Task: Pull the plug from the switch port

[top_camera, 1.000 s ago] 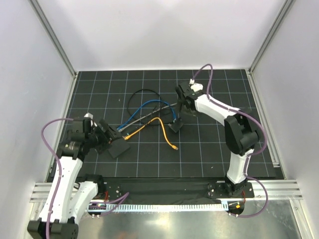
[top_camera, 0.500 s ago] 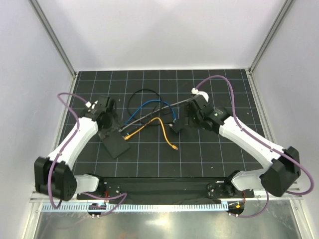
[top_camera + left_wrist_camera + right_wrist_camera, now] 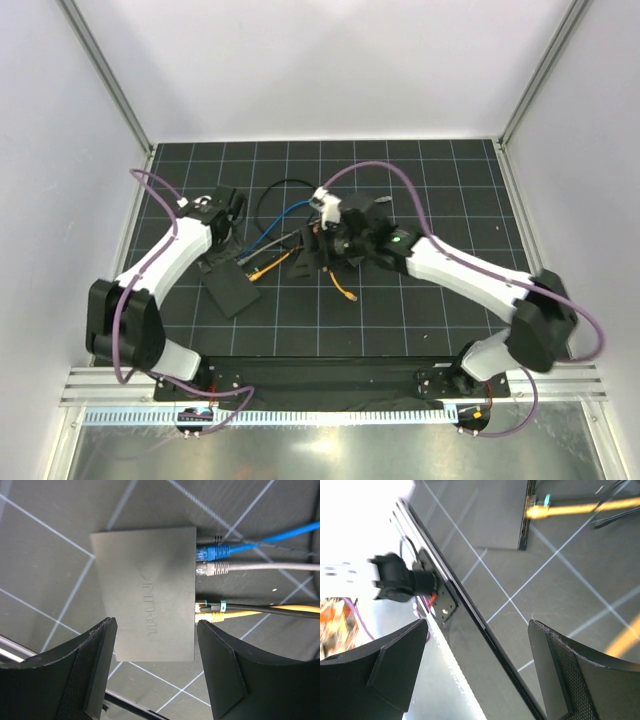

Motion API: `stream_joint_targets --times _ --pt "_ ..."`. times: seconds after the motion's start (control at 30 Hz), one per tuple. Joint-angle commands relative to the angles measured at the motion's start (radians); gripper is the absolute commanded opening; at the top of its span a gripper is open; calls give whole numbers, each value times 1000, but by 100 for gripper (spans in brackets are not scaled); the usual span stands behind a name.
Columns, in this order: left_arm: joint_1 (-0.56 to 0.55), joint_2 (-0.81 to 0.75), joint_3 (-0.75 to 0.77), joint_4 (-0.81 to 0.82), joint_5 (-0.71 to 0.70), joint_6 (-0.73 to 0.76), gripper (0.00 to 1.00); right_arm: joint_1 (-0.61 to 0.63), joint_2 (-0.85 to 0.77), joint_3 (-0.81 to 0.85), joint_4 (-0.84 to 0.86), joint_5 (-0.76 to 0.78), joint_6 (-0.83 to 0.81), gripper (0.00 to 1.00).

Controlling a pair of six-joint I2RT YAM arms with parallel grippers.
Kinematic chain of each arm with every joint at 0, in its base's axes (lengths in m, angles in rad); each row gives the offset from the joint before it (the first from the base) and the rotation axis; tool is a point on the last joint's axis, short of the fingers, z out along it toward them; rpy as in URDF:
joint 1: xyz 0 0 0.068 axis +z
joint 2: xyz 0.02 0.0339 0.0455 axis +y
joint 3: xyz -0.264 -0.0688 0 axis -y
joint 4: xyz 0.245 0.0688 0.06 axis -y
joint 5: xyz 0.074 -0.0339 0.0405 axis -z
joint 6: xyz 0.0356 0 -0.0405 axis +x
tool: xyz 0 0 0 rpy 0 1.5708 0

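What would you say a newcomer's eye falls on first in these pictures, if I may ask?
The flat black switch fills the left wrist view, framed by the open left hand, with blue, grey and orange plugs along its right edge. From above, coloured cables tangle mid-mat beside the right hand.

1. A black mat (image 3: 420, 310) ruled with a thin white grid covers the floor, filling the middle of the top view.
2. Plain white walls (image 3: 320, 60) stand at 12, 9 and 3 o'clock.
3. Aluminium posts (image 3: 105, 75) rise slanting at 10 and 2 o'clock.
4. A brushed metal ledge (image 3: 350, 455) lies at 6 o'clock, in soft even light.
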Motion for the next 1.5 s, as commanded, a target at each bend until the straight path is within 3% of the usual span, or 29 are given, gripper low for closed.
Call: stream_joint_targets --times 0.0,0.27,0.53,0.73,0.93,1.13,1.27,1.47 --pt "4 -144 44 -52 -116 -34 70 31 110 9 154 -106 16 90" --pt "13 -281 70 -143 -126 18 68 113 435 166 198 -37 11 88" --pt "14 -345 27 -77 -60 69 68 129 658 299 208 41 11 80" --pt "14 -342 4 -66 -56 113 68 132 753 365 209 61 -1 63" --pt "16 -357 -15 -68 -77 118 67 194 805 428 221 46 39 56" --pt "33 -379 -12 -94 -82 118 57 259 829 482 260 6 100 56" --pt "45 -391 -22 -95 -62 118 57 258 797 459 245 56 89 56" --pt "68 -393 -42 -82 -16 116 56 247 681 354 247 171 166 68"
